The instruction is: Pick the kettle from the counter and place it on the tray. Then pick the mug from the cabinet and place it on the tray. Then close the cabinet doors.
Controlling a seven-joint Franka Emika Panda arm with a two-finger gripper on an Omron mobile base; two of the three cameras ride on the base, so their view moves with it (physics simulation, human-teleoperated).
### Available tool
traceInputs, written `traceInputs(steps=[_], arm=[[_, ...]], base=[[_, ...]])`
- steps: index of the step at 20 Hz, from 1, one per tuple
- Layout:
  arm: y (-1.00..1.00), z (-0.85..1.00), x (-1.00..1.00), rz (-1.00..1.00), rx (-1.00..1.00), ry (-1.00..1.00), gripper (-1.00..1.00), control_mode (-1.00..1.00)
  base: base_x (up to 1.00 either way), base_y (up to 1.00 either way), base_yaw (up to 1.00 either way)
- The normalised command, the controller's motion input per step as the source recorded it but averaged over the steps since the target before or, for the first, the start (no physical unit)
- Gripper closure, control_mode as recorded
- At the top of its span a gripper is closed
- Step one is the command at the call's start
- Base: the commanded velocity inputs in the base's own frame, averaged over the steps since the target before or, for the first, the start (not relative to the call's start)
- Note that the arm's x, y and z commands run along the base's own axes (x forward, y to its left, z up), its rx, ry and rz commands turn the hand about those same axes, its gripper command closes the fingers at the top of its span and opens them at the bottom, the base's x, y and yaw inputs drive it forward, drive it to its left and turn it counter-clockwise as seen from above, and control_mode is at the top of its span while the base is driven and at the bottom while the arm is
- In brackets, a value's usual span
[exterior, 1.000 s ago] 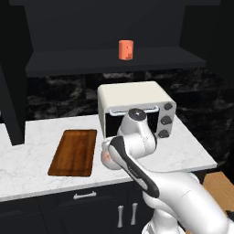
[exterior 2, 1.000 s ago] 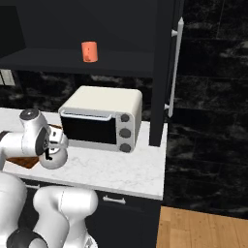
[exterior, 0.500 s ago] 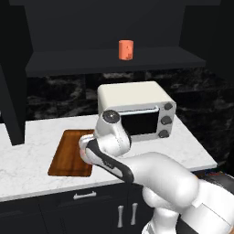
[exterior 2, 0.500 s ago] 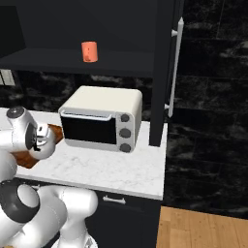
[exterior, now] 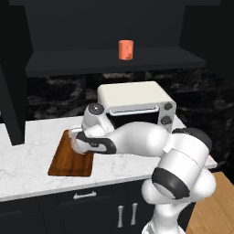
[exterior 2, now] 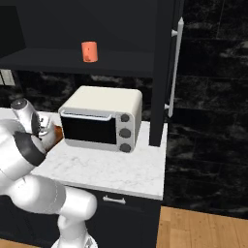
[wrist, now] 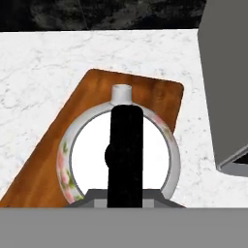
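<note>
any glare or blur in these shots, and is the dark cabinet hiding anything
Left base view: sharp, no glare; the cabinet interior is near black, yet the orange mug reads clearly. Right base view: equally crisp, with the toaster oven evenly lit. Hand view: the kettle over the tray looms large and close, its black handle a flat featureless shape.

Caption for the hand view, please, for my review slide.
Seen from above, the kettle, gripped by its black handle, hangs over the tray on the counter.
</note>
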Motion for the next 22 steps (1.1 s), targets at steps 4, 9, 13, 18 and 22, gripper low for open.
traceInputs(steps=[4, 9, 13, 18, 22], arm=[[0.33, -0.07, 0.63, -0.06, 0.0, 0.0, 1.0, -1.0], [0.24, -0.15, 0.5, -0.11, -0.03, 0.05, 1.0, -1.0], [0.16, -0.25, 0.37, -0.11, -0.03, 0.04, 1.0, -1.0], [0.09, -0.26, 0.21, -0.07, 0.0, 0.05, 1.0, -1.0], [-0.1, -0.38, 0.0, -0.1, -0.02, 0.1, -1.0, -1.0]], base=[[0.0, 0.0, 0.0], [0.0, 0.0, 0.0], [0.0, 0.0, 0.0], [0.0, 0.0, 0.0], [0.0, 0.0, 0.0]])
